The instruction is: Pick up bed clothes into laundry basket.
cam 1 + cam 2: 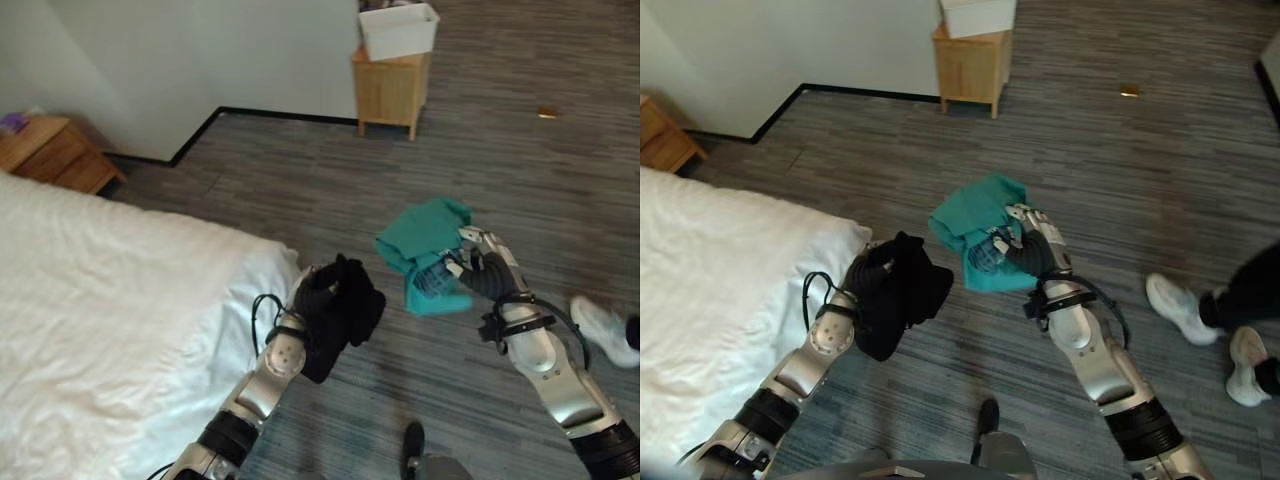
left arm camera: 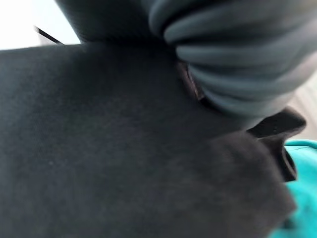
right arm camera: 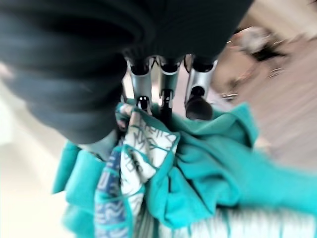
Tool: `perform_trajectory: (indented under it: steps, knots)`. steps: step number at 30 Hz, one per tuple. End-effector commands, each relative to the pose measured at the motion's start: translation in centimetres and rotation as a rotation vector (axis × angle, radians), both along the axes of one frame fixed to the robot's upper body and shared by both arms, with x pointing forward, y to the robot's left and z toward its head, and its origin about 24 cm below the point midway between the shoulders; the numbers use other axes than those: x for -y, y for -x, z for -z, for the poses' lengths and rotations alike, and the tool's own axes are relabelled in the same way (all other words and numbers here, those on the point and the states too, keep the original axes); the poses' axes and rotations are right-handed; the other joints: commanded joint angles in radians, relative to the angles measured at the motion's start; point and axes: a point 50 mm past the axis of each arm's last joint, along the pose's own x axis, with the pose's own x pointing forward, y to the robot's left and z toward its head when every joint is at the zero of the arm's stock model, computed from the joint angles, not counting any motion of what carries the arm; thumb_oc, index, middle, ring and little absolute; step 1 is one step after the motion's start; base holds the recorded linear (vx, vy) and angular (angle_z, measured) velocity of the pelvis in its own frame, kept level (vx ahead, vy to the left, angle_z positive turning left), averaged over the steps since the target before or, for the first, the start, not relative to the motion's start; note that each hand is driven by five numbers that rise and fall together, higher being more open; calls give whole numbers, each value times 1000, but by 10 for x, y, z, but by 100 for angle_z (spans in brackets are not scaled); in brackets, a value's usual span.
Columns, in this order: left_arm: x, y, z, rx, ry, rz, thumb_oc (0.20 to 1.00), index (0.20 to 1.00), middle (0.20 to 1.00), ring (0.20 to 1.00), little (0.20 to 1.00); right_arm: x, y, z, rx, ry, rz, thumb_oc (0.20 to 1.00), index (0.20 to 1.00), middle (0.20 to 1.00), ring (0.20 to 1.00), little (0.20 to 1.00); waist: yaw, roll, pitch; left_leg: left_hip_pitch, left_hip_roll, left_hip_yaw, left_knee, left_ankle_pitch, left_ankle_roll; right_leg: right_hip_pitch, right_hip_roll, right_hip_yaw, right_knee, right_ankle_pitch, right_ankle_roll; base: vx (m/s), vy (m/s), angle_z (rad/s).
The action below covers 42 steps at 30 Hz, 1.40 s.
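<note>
Right hand [image 1: 1032, 250] has its fingers curled into a teal garment [image 1: 975, 222], held above the floor, and the left hand [image 1: 318, 292] is bunched in a black garment [image 1: 345, 310] beside the bed [image 1: 100, 300]. Both grips should probably stay tight until the clothes are over the white basket [image 1: 398, 30] on the far nightstand [image 1: 390, 90]. Black cloth hides the left fingers, so that grip is inferred from the hanging bundle.
</note>
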Motion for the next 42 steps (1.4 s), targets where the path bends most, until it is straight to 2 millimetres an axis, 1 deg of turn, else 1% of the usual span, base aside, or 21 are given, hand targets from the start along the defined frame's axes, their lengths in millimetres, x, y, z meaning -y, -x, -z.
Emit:
perform_trajectory:
  steps: [1, 3, 5, 9, 10, 11, 12, 13, 16, 17, 18, 20, 21, 24, 29, 31, 32, 33, 34, 39, 42]
  knots:
    - [-1, -15, -55, 263, 51, 5, 200, 200, 200, 200, 200, 18, -16, -55, 201, -40, 20, 200, 200, 200, 200, 200, 23, -6, 15, -150, -43, 14, 27, 62, 68, 166, -48, -46, -30, -135, 175, 460, -162, -62]
    - [-5, -9, -52, 248, 91, -2, 200, 200, 200, 200, 200, 19, -24, -58, 211, -75, 46, 200, 200, 200, 200, 200, 62, -1, 19, -259, -59, 39, -36, 148, 66, 239, -3, 13, -30, -178, 168, 595, -157, -78]
    - [-7, -4, -48, 229, 123, -1, 200, 200, 200, 200, 200, 16, -22, -58, 219, -94, 39, 200, 200, 200, 200, 200, 85, -11, 16, -269, -62, 49, -80, 162, 65, 272, -3, 46, -30, -202, 169, 632, -111, -182]
    - [-9, 16, -35, 165, 205, 17, 200, 200, 200, 200, 200, 6, -19, -37, 167, -154, 34, 200, 200, 200, 200, 200, 136, -49, -21, -248, -117, -8, -100, 160, 128, 354, -2, 104, 49, -225, 164, 664, -56, -73]
    - [-7, 14, -32, 141, 209, 20, 200, 200, 200, 200, 200, -1, -17, -21, 116, -177, 45, 200, 200, 200, 200, 200, 118, -93, -25, -189, -166, 25, -96, 121, 172, 310, -14, 94, 244, -91, 263, 318, -3, -45]
    - [-8, 14, -32, 142, 208, 19, 200, 200, 200, 200, 200, -1, -18, -21, 117, -178, 44, 200, 200, 200, 200, 200, 123, -91, -27, -192, -161, 30, -98, 126, 172, 304, -11, 100, 244, -87, 263, 501, -12, -35]
    - [-7, 14, -30, 132, 205, 19, 200, 200, 200, 200, 200, -3, -19, -16, 103, -192, 54, 200, 200, 200, 200, 200, 105, -95, -24, -151, -169, 36, -98, 100, 183, 255, -21, 91, 365, -7, 314, 396, -21, -3]
    - [-7, 13, -30, 131, 189, 17, 200, 200, 200, 200, 200, -6, -20, -13, 87, -185, 57, 200, 200, 200, 200, 200, 87, -84, -23, -104, -151, 35, -105, 80, 185, 190, -25, 79, 467, 44, 314, 534, -6, 7]
    - [-7, 11, -31, 127, 184, 18, 200, 200, 200, 200, 200, -7, -21, -8, 72, -187, 66, 200, 200, 200, 200, 200, 54, -51, -25, -38, -128, 27, -120, 46, 186, 88, -47, 38, 552, 55, 314, 433, 58, 9]
    - [-6, 9, -32, 129, 174, 23, 200, 200, 200, 200, 200, -4, -22, -6, 59, -191, 80, 200, 200, 200, 200, 200, 25, -36, -18, 21, -131, -3, -131, 3, 182, 16, -81, -11, 527, 12, 297, 345, 59, 28]
    - [-6, 9, -32, 129, 174, 22, 200, 200, 200, 200, 200, -4, -22, -6, 59, -191, 79, 200, 200, 200, 200, 200, 23, -37, -18, 21, -132, -5, -130, 2, 183, 17, -82, -13, 528, 11, 297, 652, 43, 36]
    - [5, 3, -29, 98, 173, 58, 200, 200, 200, 200, 200, 0, -23, -4, 43, -180, 98, 200, 200, 200, 200, 200, -15, -36, -6, 116, -127, -63, -131, -82, 160, -102, -79, -40, 335, -74, 222, 605, -101, 34]
    - [5, 3, -29, 98, 174, 59, 200, 200, 200, 200, 200, 0, -23, -4, 44, -180, 99, 200, 200, 200, 200, 200, -17, -32, -4, 120, -123, -68, -131, -88, 158, -91, -74, -46, 328, -77, 222, 506, -163, 32]
    - [13, -3, -32, 98, 188, 81, 200, 200, 200, 200, 200, 3, -24, -2, 35, -163, 121, 200, 200, 200, 200, 200, -38, -37, 7, 217, -99, -128, -131, -175, 111, -180, -113, -62, 63, 27, 252, 531, -213, 63]
    - [21, -10, -37, 115, 185, 97, 200, 200, 200, 200, 200, 5, -20, 3, 20, -157, 137, 200, 200, 200, 200, 200, -67, -13, 12, 321, -61, -210, -131, -249, 94, -219, -140, -40, 21, 86, 279, 431, -169, 71]
    - [26, -12, -39, 118, 187, 104, 200, 200, 200, 200, 200, 6, -17, 8, 3, -156, 136, 200, 200, 200, 200, 200, -87, -7, -3, 329, -40, -243, -56, -225, 71, -190, -143, -32, 20, 117, 261, 430, -275, 121]
    - [27, -13, -36, 104, 193, 100, 200, 200, 200, 200, 200, 5, -17, 9, -7, -156, 131, 200, 200, 200, 200, 200, -89, 5, -8, 316, -26, -247, 17, -174, 55, -171, -134, -37, 16, 118, 253, 388, -385, 74]
    - [31, -13, -33, 81, 225, 103, 200, 200, 200, 200, 200, 8, -16, 14, -31, -168, 129, 200, 200, 200, 200, 200, -66, 12, 11, 167, 5, -253, 341, 10, 18, -67, -97, -73, -1, 88, 198, 348, -455, 36]
    - [33, -13, -34, 80, 230, 108, 200, 200, 200, 200, 200, 9, -15, 13, -35, -173, 121, 200, 200, 200, 200, 200, -47, -6, 28, 85, 3, -251, 489, 64, 26, -24, -92, -84, -8, 67, 167, 258, -376, 26]
    - [33, -18, -40, 96, 217, 96, 200, 200, 200, 200, 200, 10, -23, 3, -1, -142, 118, 200, 200, 200, 200, 200, 34, -43, 71, -107, 33, -159, 664, 20, 53, 117, -74, -86, -30, -27, 135, 299, -224, -31]
    - [29, -22, -41, 100, 196, 66, 200, 200, 200, 200, 200, 9, -29, -3, 12, -94, 108, 200, 200, 200, 200, 200, 82, -25, 70, -191, 24, -89, 475, -19, 70, 174, -49, -70, -30, -83, 142, 461, 5, 0]
